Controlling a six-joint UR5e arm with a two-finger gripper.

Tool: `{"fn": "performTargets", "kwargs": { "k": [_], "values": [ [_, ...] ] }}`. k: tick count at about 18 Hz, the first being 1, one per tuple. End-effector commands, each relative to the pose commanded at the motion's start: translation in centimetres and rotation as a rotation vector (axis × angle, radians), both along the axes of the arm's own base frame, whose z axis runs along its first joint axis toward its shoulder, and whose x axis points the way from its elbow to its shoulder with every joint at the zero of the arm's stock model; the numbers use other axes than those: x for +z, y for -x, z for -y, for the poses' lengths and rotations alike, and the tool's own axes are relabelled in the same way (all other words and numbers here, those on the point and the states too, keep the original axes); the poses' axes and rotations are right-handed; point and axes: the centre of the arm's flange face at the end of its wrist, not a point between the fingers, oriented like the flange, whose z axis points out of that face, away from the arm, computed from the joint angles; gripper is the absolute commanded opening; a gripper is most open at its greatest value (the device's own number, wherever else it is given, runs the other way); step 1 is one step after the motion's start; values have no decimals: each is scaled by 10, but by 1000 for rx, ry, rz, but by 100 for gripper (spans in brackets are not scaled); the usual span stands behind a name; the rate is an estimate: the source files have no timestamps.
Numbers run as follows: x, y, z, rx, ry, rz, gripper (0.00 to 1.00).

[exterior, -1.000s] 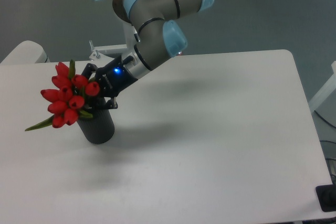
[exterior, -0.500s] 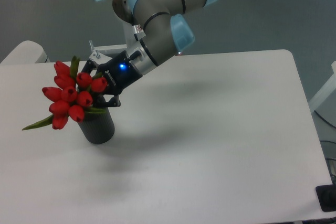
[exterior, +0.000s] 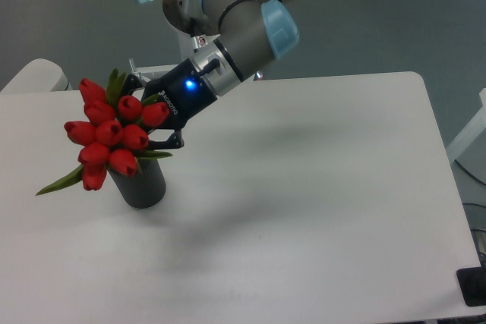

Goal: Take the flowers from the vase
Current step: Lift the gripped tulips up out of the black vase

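Gripping the flowers [exterior: 112, 136] at the stems just under the buds, gripper [exterior: 156, 128] jaws closed on the bunch, which is sitting tilted at the mouth of the vase [exterior: 141, 185]. Probably handling as light, soft and crushable; holding low on the stiffer stems, never squeezing the glossy buds.

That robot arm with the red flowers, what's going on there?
A grey and blue robot arm has its black two-finger gripper closed around the green stems of a bunch of glossy red tulip buds. It is drawing the bunch up out of a matte black cylindrical vase on the white table. The buds sit above the vase mouth, but the stem ends are hidden, so whether they are clear of it cannot be told.
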Motion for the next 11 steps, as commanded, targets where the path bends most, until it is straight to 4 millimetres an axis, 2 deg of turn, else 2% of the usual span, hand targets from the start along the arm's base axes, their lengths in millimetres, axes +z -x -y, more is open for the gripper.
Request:
{"fn": "performTargets", "kwargs": {
  "k": [6,11],
  "values": [
    [33,19,3,73,45,82,12],
    [60,27,0,79,16,42,12]
  ]
}}
